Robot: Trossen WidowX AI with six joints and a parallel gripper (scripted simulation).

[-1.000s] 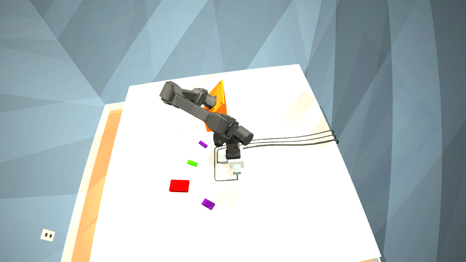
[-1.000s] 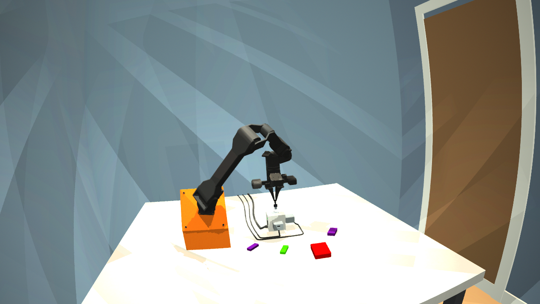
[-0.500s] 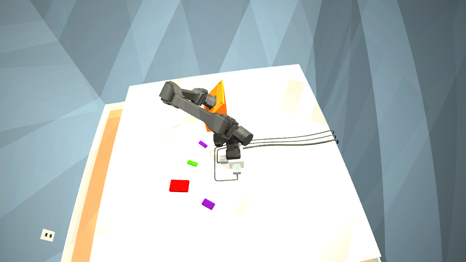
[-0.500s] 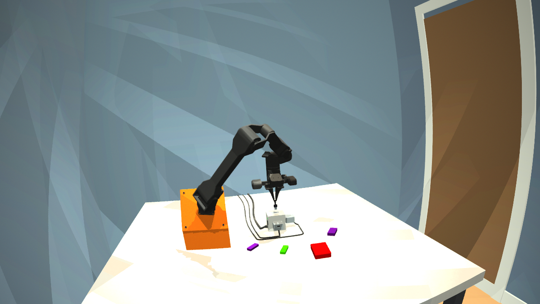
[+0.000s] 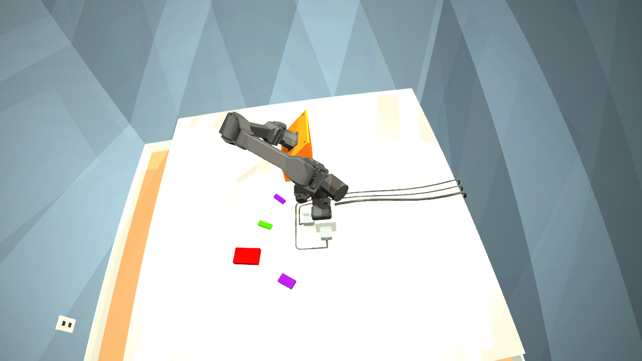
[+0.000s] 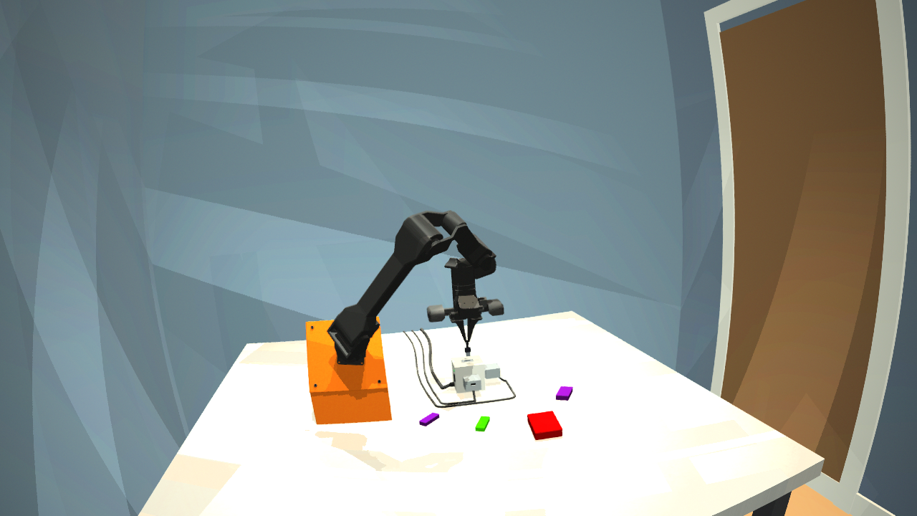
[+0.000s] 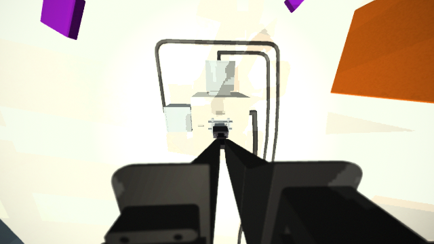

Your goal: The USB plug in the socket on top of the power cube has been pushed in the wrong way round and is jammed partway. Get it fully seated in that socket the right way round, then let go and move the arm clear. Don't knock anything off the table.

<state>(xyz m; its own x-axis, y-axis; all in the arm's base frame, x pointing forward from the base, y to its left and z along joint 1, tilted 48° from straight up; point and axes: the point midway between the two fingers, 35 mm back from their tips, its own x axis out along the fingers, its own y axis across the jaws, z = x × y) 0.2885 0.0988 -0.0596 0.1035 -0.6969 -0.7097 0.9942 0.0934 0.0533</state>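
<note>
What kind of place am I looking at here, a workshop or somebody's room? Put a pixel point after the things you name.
Hard to be sure; perhaps a plain room set up for robot trials: a robot arm [image 5: 269, 152] [image 6: 385, 282] on a white table [image 5: 404, 278] [image 6: 641, 448], with a brown door [image 6: 801, 224] behind.
</note>
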